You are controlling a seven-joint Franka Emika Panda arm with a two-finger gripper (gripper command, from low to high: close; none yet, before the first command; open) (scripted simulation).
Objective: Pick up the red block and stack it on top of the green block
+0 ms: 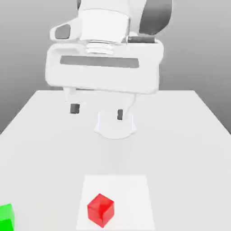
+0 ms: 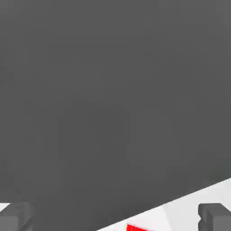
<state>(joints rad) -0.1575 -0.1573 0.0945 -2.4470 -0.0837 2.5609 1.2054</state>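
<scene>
The red block [image 1: 100, 210] sits on a pale square patch near the front of the white table [image 1: 180, 135]. At the exterior view's bottom left corner the green block [image 1: 6, 217] is cut off by the frame edge. My gripper [image 1: 97, 111] hangs open high above the table's front part, roughly over the red block, with nothing between its fingers [image 1: 75, 108]. In the hand view the two dark fingertips [image 2: 16, 217] stand wide apart, and a sliver of the red block [image 2: 135, 228] peeks in at the picture's edge.
The arm's white base [image 1: 115, 126] stands on the table behind the gripper. A lighter square patch [image 1: 131, 189] marks the surface under the red block. A grey backdrop lies beyond the table's far edge.
</scene>
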